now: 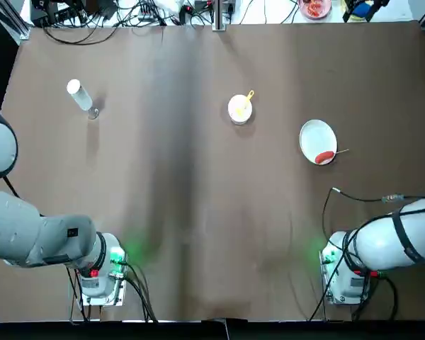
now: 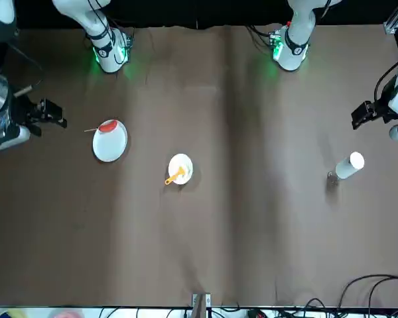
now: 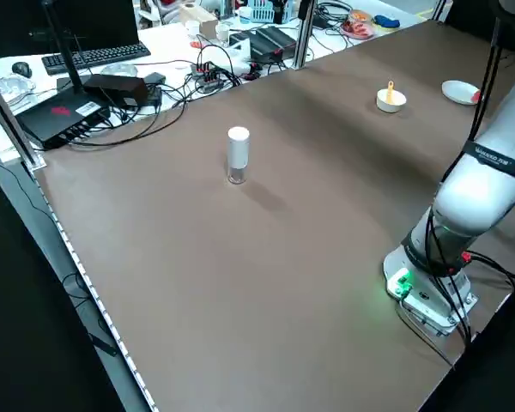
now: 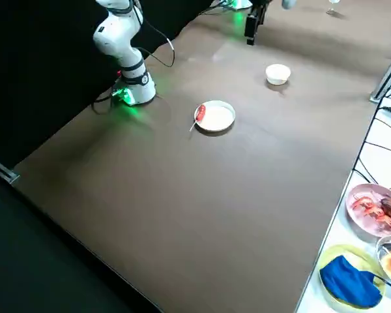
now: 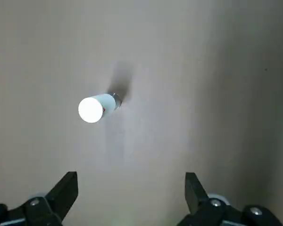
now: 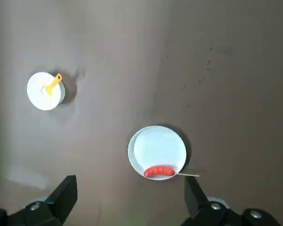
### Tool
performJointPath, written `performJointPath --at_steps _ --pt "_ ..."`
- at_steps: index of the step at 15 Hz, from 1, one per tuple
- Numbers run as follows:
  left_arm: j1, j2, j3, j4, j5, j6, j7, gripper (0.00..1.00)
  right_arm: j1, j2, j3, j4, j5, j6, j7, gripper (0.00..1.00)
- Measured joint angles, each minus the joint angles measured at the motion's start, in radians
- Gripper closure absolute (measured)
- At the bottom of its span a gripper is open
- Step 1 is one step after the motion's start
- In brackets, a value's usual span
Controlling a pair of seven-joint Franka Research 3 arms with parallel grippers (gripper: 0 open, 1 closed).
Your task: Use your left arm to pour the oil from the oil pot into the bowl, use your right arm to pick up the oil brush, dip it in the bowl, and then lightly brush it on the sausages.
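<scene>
The oil pot [image 1: 79, 95] stands upright at the table's far left, white cap up; my left gripper [image 5: 130, 188] hovers high over it, open and empty, with the pot [image 5: 95, 107] below and beyond its fingers. Near the middle sits the bowl [image 1: 235, 113] with the yellow oil brush [image 1: 248, 98] resting in it, handle out over the rim. To its right, a white plate [image 1: 314, 133] carries the red sausage [image 1: 325, 156] on its skewer. My right gripper [image 6: 130, 190] hangs open high above the plate [image 6: 157, 146], with the bowl [image 6: 37, 94] farther off.
Both arm bases [image 1: 103, 273] [image 1: 346, 273] stand at the near edge with green lights. Cables, a keyboard [image 3: 94, 57] and boxes lie beyond the far edge. Dishes of food [image 4: 376, 208] and a blue cloth [image 4: 350, 282] sit on a side table at the right.
</scene>
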Motion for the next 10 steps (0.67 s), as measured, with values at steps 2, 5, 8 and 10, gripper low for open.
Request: performJointPath --at_steps 2,5,8,10 --pt "0.0 0.0 -0.002 0.0 0.0 0.0 0.0 0.0 -0.046 -0.063 0.063 -0.058 -0.012 0.01 0.019 0.0" --pt "-0.003 0.0 -0.005 0.0 0.0 0.0 0.0 0.0 -0.121 -0.135 0.193 -0.087 -0.087 0.008 0.118 0.0" --pt "-0.01 0.0 -0.007 0.0 -0.001 0.0 -0.001 0.0 -0.146 -0.173 0.202 -0.083 -0.116 -0.023 0.129 0.0" --pt "-0.012 0.001 -0.007 0.0 -0.001 0.0 -0.001 0.0 -0.16 -0.174 0.195 -0.084 -0.116 -0.027 0.102 0.0"
